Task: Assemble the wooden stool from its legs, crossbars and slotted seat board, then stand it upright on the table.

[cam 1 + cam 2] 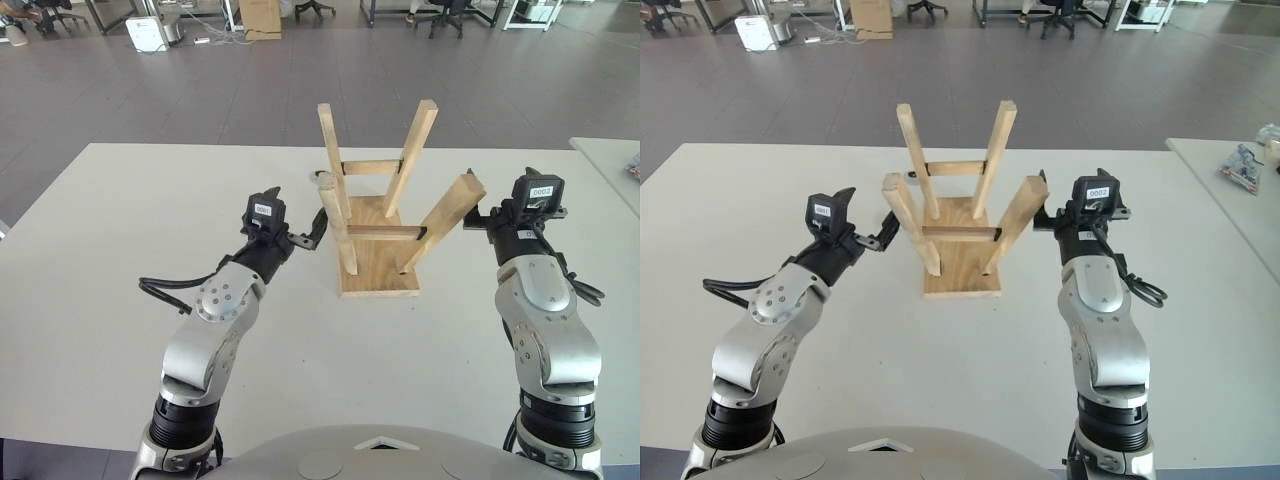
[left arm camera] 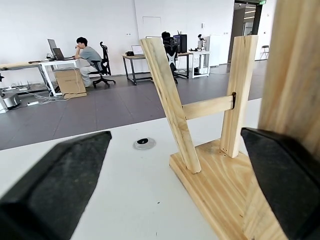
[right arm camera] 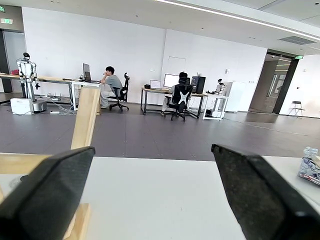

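Observation:
The wooden stool rests upside down in the middle of the white table (image 1: 120, 230). Its seat board (image 1: 380, 272) lies flat, and the legs point up, joined by a far crossbar (image 1: 372, 167) and a near crossbar (image 1: 385, 232). My left gripper (image 1: 305, 235) is open beside the near left leg (image 1: 338, 225). In the left wrist view one pad (image 2: 282, 180) lies against that leg (image 2: 292, 70). My right gripper (image 1: 478, 218) is open next to the top of the near right leg (image 1: 448, 215). Nothing sits between its fingers (image 3: 55, 195).
A second table (image 1: 610, 165) stands at the right with a packet (image 1: 632, 165) on it. A small round grommet (image 2: 144, 143) sits in the tabletop behind the stool. A black cable (image 1: 160, 290) loops off my left forearm. Desks and seated people are far behind.

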You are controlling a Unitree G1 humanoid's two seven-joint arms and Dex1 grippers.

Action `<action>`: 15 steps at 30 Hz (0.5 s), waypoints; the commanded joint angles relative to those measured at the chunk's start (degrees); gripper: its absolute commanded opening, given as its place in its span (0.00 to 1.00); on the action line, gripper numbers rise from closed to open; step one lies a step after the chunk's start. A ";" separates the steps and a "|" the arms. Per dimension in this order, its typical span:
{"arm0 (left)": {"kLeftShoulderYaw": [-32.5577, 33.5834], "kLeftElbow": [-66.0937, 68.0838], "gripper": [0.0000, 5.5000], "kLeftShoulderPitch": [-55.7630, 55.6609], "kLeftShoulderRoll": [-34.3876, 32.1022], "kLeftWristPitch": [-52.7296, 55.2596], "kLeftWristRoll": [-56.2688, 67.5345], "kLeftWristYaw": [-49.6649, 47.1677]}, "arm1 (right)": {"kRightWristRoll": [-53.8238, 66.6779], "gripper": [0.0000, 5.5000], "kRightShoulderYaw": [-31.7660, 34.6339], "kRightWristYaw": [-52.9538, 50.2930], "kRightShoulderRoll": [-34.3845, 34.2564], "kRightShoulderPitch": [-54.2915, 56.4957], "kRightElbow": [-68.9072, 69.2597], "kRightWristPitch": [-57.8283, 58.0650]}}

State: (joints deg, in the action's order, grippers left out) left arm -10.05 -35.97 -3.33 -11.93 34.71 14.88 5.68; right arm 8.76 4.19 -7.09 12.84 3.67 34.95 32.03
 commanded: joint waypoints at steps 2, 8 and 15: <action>-3.44 -2.27 0.88 -1.46 -1.10 0.89 2.62 5.60 | 1.89 0.80 -5.38 4.74 -2.09 0.58 1.64 -0.90; 2.72 -1.82 0.88 2.21 -5.84 -0.31 3.12 7.92 | 0.94 0.80 -4.75 8.22 0.43 -2.02 -1.65 -0.90; 16.85 8.01 0.88 3.32 -11.16 -3.96 6.22 13.59 | -0.86 0.80 6.14 9.98 6.80 6.34 -12.84 -6.45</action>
State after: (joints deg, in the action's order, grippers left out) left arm 2.64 -32.04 0.14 -20.08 31.95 21.37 17.73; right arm 8.02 8.92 2.26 18.71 6.78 23.57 26.72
